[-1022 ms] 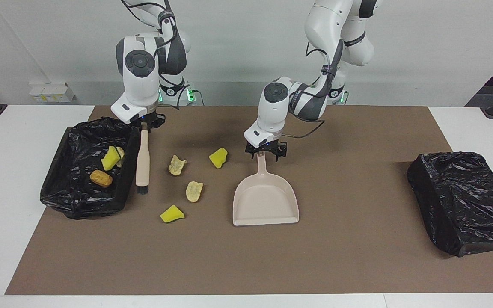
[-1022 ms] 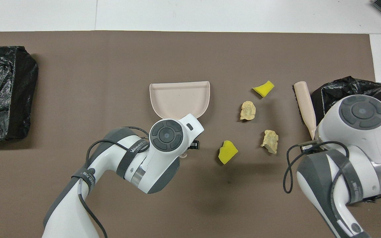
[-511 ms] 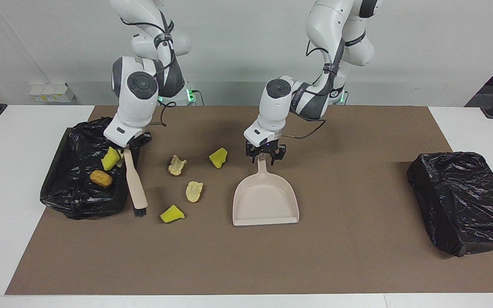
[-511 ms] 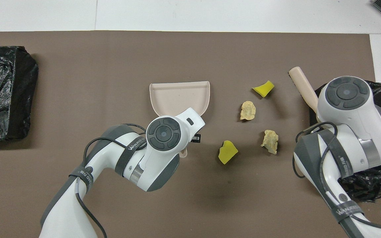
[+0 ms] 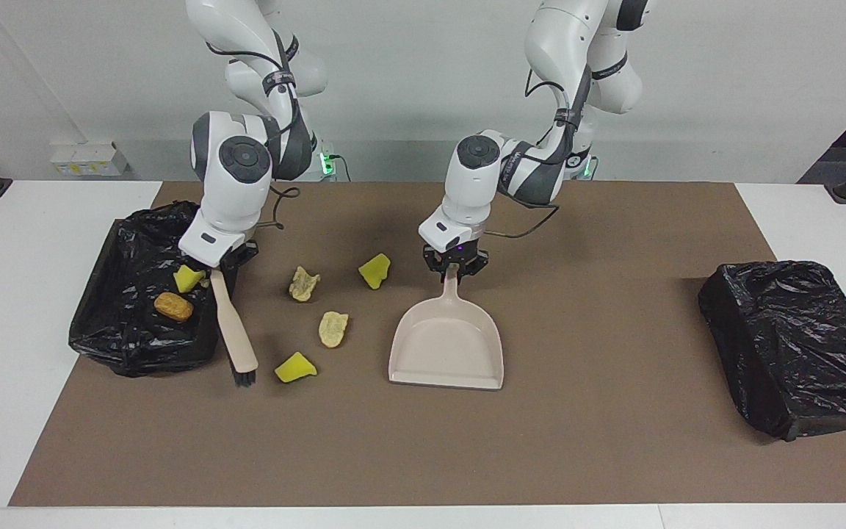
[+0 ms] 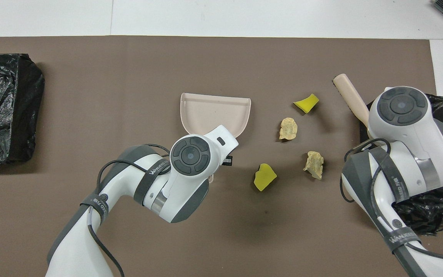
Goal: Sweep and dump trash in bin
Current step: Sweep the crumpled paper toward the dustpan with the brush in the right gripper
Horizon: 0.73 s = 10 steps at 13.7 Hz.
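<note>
The left gripper [image 5: 454, 270] has its fingers clamped on the beige plastic dustpan [image 5: 446, 349]; the right gripper [image 5: 216, 270] clamps the beige brush [image 5: 233, 332] (bristles down). Four trash scraps [image 5: 333, 328] lie on the brown mat between them, others in the black-lined bin [image 5: 123, 327].

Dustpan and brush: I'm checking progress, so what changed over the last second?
The left gripper closed on the dustpan handle and turned the pan slightly. The right gripper swung the brush away from the robots, toward the yellow scrap. The four scraps on the mat and both bins stayed put.
</note>
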Tool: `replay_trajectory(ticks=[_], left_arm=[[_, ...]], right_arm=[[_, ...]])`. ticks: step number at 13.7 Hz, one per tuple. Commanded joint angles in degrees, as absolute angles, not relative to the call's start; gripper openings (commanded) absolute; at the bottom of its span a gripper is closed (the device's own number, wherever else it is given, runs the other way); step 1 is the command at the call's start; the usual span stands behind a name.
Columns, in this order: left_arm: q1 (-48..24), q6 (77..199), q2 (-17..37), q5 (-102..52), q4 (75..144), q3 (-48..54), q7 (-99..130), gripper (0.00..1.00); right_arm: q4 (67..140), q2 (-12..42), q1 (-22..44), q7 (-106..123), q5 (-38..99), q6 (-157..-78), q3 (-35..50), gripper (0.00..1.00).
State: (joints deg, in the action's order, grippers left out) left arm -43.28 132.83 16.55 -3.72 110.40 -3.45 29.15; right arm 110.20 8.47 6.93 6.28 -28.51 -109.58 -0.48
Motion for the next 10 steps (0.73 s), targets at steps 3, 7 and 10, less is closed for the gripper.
replay_trajectory(ticks=[3,7,10], left_arm=[[-41.23,130.62,12.58,0.77,110.13,-4.48,22.36,0.00],[-37.01,124.82,10.90,3.25,110.13,-4.48,1.38,0.00],[-35.95,122.43,10.72,7.72,110.13,-6.06,-17.61,0.00]], right_arm=[[105.47,14.14,7.29,7.47,-26.73,-107.84,0.53,0.00],[108.00,15.47,9.67,4.32,-22.79,-107.40,0.53,0.00],[111.79,13.37,10.19,3.43,-16.70,-106.35,0.53,0.00]])
